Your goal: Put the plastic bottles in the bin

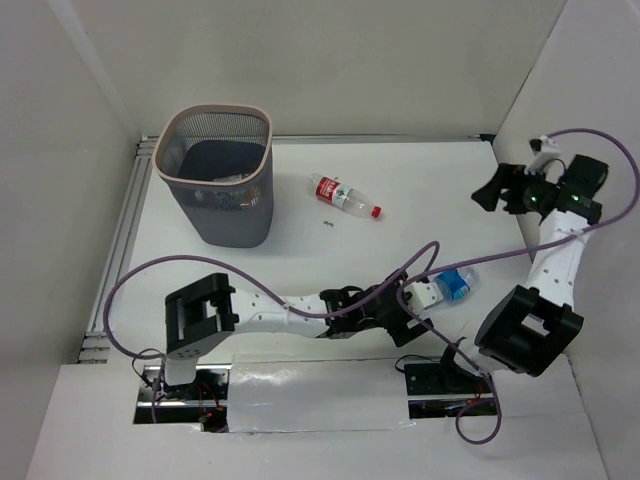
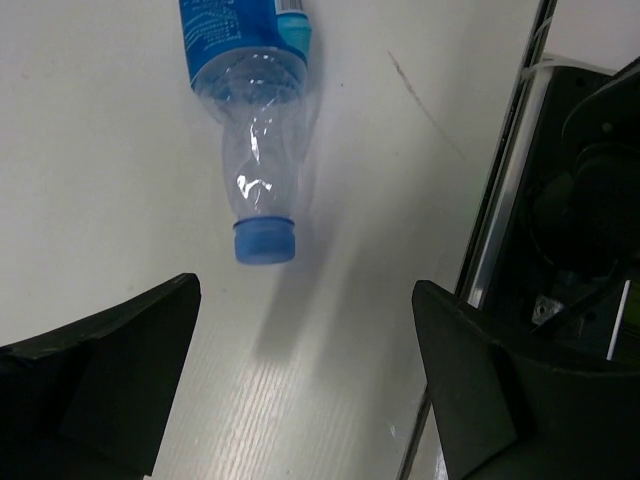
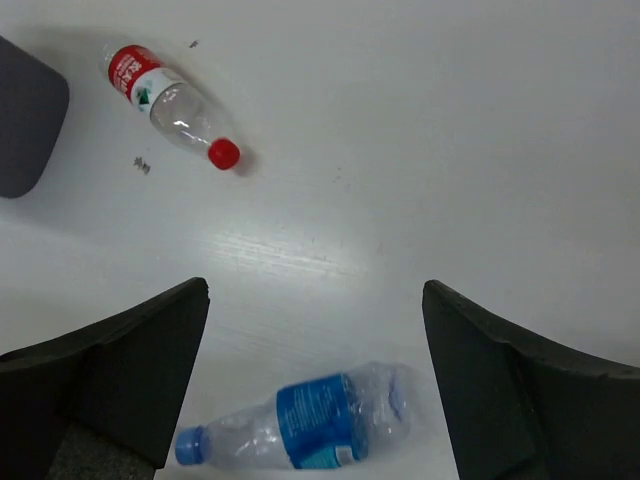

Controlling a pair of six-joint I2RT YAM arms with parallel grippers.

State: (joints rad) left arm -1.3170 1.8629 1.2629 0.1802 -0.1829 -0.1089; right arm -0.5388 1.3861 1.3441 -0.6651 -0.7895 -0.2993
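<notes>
Top view: bin (image 1: 238,225) stood well away from both hands, with pale shapes inside, probably bottles already in. Two lay loose on the surface (image 1: 420,190): red-label bottle (image 1: 343,195) between the bin and the right hand, blue-label bottle (image 1: 457,284) just past the left hand.

Left wrist: left hand (image 2: 305,300) spread wide, empty. Blue-label bottle lay ahead of it, cap toward it, untouched.

Right wrist: right hand (image 3: 315,295) apart, empty, raised. Both bottles lay below. Judged partly done, with two left.
</notes>
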